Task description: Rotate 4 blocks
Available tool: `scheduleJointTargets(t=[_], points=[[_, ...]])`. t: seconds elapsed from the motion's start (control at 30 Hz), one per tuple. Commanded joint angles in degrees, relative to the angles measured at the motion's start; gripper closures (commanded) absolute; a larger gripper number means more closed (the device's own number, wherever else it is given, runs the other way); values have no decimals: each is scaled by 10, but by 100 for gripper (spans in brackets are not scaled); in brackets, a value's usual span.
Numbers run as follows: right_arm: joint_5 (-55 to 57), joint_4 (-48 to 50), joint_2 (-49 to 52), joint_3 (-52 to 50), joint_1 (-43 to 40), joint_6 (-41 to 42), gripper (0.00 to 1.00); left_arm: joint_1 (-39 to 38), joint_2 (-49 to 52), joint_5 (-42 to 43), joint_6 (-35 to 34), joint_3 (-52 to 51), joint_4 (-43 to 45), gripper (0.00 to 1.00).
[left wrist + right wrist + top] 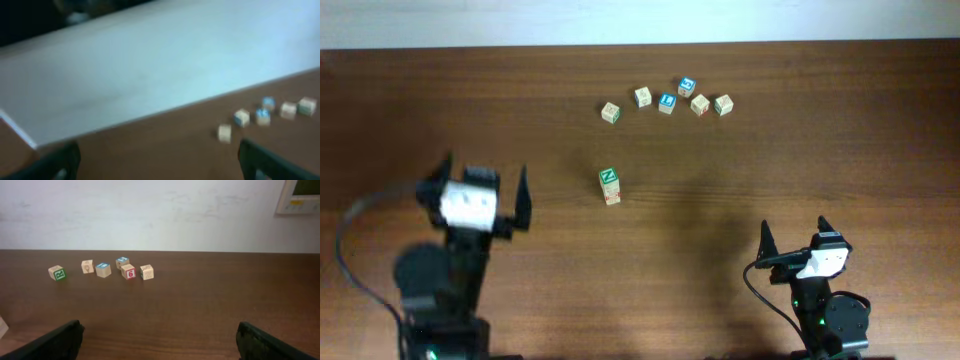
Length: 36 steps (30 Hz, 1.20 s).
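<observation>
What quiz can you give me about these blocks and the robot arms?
1. Pick one: how many blue-topped blocks are on the table? A one, B two, C four.
2. True or false: the left pincer and the right pincer each grip a block.
3. Fill in: the red-printed block shows the number ___.
Key: 1 B. 2 False, both are open and empty. 3 6.
</observation>
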Motion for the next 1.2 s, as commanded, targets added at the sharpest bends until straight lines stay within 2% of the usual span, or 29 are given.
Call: scheduleJointTargets(t=[0.0, 0.13, 0.2, 0.3, 1.17], points=[[-2, -2, -5, -5, -3, 7, 2, 21, -135, 15, 39, -159, 61, 1], [-2, -2, -5, -5, -3, 7, 2, 22, -303, 12, 56, -304, 64, 1], [-2, -2, -5, -5, -3, 7, 2, 22, -343, 7, 57, -338, 64, 1], [-2, -2, -5, -5, -3, 7, 2, 22, -344, -11, 55, -348, 4, 1], [-2, -2, -5, -5, -3, 7, 2, 21, -344, -13, 55, -348, 5, 1]])
